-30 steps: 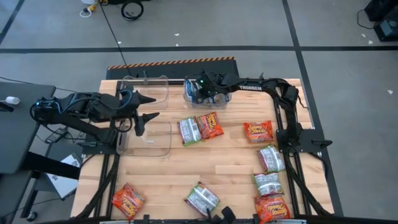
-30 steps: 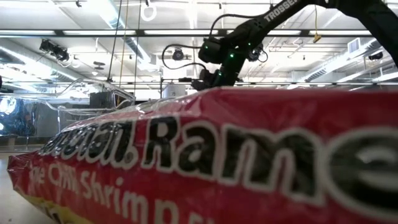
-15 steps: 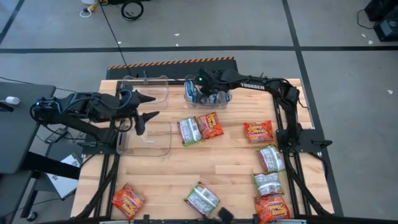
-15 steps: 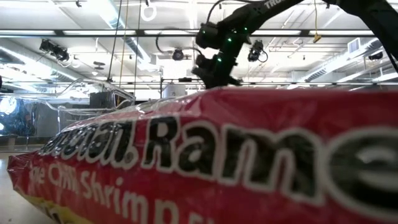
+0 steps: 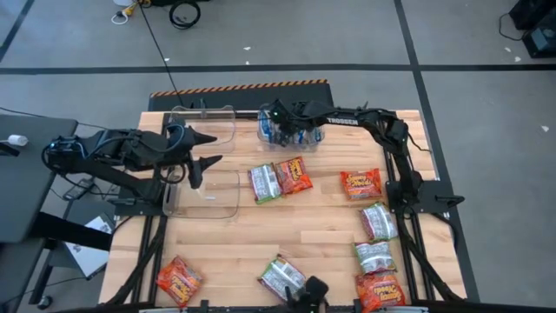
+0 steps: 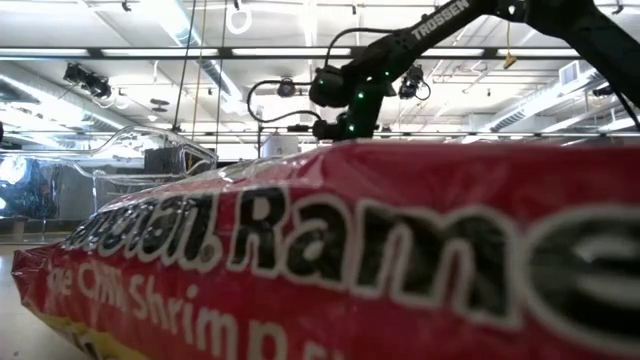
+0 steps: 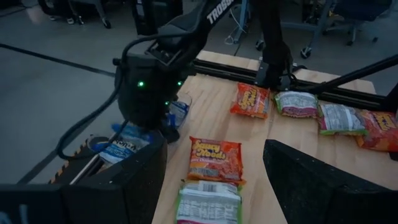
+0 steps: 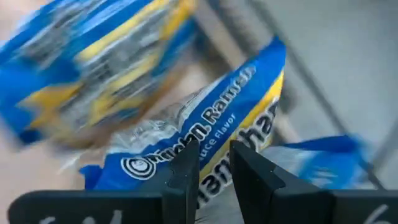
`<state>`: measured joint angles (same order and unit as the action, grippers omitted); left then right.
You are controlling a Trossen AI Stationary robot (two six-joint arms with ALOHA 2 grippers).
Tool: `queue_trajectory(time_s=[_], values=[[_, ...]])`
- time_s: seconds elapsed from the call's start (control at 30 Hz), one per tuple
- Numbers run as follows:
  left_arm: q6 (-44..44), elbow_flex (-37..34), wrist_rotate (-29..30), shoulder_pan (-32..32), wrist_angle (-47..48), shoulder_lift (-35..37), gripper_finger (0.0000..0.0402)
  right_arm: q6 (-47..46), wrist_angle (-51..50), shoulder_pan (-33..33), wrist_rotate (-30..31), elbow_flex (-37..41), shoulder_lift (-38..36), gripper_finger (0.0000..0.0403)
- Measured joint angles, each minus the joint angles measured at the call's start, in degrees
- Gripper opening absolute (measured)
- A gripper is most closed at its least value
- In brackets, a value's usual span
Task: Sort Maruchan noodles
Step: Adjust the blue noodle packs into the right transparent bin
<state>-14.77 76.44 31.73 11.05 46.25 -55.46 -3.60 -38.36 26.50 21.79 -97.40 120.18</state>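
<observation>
While your right gripper (image 8: 208, 165) hangs over the clear bin (image 5: 291, 135) at the far edge of the desk (image 5: 321, 230), its jaws stand nearly closed, with only a thin gap between the fingertips (image 8: 186, 168). You cannot tell whether they pinch the blue-and-yellow packet (image 8: 205, 127) lying directly beyond them; the tips look close to its wrapper. The wrapper is crinkled, with white lettering on blue and a yellow band. More blue packets (image 8: 81, 68) lie around it in the same bin, blurred.

Your left gripper (image 5: 201, 152) waits at the desk's left side above two clear trays (image 5: 208, 196), jaws spread wide and holding nothing.

The other packets lie loose on the desk: a green-and-white one (image 5: 264, 183) touching an orange-red one (image 5: 294, 175) near the middle, another orange-red (image 5: 360, 183) to the right, two green-and-white (image 5: 377, 222) below it, and orange-red ones at the near corners (image 5: 178, 280).
</observation>
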Motion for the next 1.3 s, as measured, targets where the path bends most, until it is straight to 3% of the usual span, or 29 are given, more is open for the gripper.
queue_trajectory(time_s=[0.1, 0.2, 0.27, 0.47, 0.63, 0.93, 1.17, 1.3], values=[[0.0, 0.0, 0.0, 0.0, 0.2, 0.0, 0.0272, -5.5, -0.8, 0.4, 6.8, 0.0, -0.2, 0.0096], [0.0, 0.0, 0.0, 0.0, 0.4, 0.0, 0.0272, -11.4, -1.9, 0.8, 8.2, 0.0, -0.5, 0.0096], [0.0, 0.0, 0.0, 0.0, 0.4, 0.0, 0.0272, -13.3, -2.9, 1.1, 6.2, 0.0, -0.5, 0.0096], [0.4, 0.0, 0.0, 0.0, 0.7, 0.0, 0.0272, -13.6, -6.7, 2.4, -8.4, -0.1, -0.7, 0.0096], [2.0, 0.0, 0.6, 0.0, 0.8, 0.0, 0.0272, -19.9, -11.4, 3.2, -8.5, -0.1, -1.8, 0.0094], [2.4, 0.0, 1.5, 0.0, 0.8, 0.0, 0.0272, -23.7, -3.1, 4.0, -5.9, 0.0, -4.2, 0.0079], [2.1, 0.0, 1.5, 0.0, 0.9, 0.0, 0.0272, -23.9, -1.8, 5.7, -10.2, 0.1, -4.1, 0.0073], [1.9, 0.0, 1.5, 0.0, 1.1, 0.0, 0.0272, -26.7, 0.6, 7.1, -18.4, 0.2, -2.3, 0.0073]])
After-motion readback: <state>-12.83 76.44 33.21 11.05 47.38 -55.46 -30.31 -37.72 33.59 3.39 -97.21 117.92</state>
